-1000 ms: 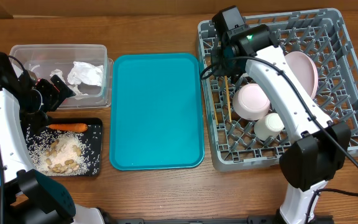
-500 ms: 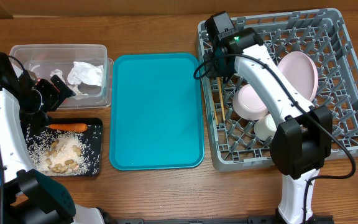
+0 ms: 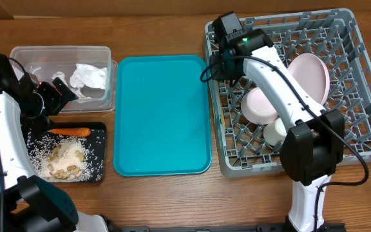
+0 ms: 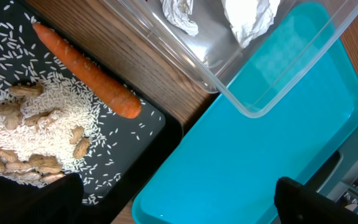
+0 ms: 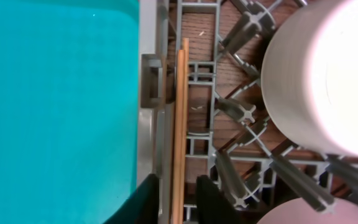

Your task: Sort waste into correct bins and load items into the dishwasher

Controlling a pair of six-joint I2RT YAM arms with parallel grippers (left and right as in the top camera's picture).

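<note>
wood: thin pale chopsticks (image 5: 179, 112), likely light, stiff, roll-prone, against grey plastic dish rack (image 5: 149, 81) wall; my right pincer (image 5: 178, 190) slightly parted astride them; best pinched mid-length.

One grey dish rack (image 3: 366, 129) at the worktop's right edge holds one plate (image 3: 314, 67), one bowl (image 3: 257, 106), two cups (image 3: 274, 132) and two chopsticks (image 5: 179, 124). One teal tray (image 3: 163, 116) lies mid-worktop. At the left edge, one clear tub (image 3: 60, 50) holds two crumpled white tissues (image 4: 247, 15). One black tray (image 3: 99, 132) holds one carrot (image 3: 69, 131), one rice heap (image 3: 69, 154) and roughly a dozen peanuts (image 4: 42, 163).
</note>
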